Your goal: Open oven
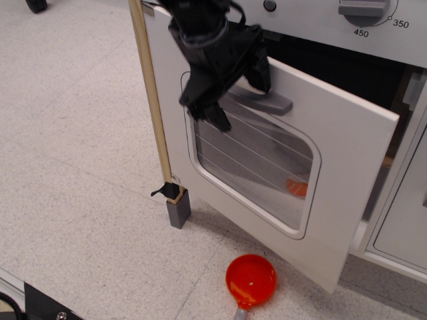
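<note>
The silver-grey oven [313, 27] fills the upper right, with a dial [363, 10] marked 350/450 and a wooden edge strip [152, 100] on its left. Its door [347, 173] hangs partly open, swung outward at the right side, with a dark gap above it. My black gripper [215, 115] sits at the left end of the grey bar handle [270, 101] and covers that end. Its fingertips point down in front of the window [253, 167]. I cannot see whether the fingers clamp the handle.
An orange round spoon [251, 280] lies on the floor just below the door's lower edge. An orange object [298, 188] shows through the window. A grey foot block [179, 208] stands under the wooden strip. A panelled cabinet door [407, 220] adjoins on the right.
</note>
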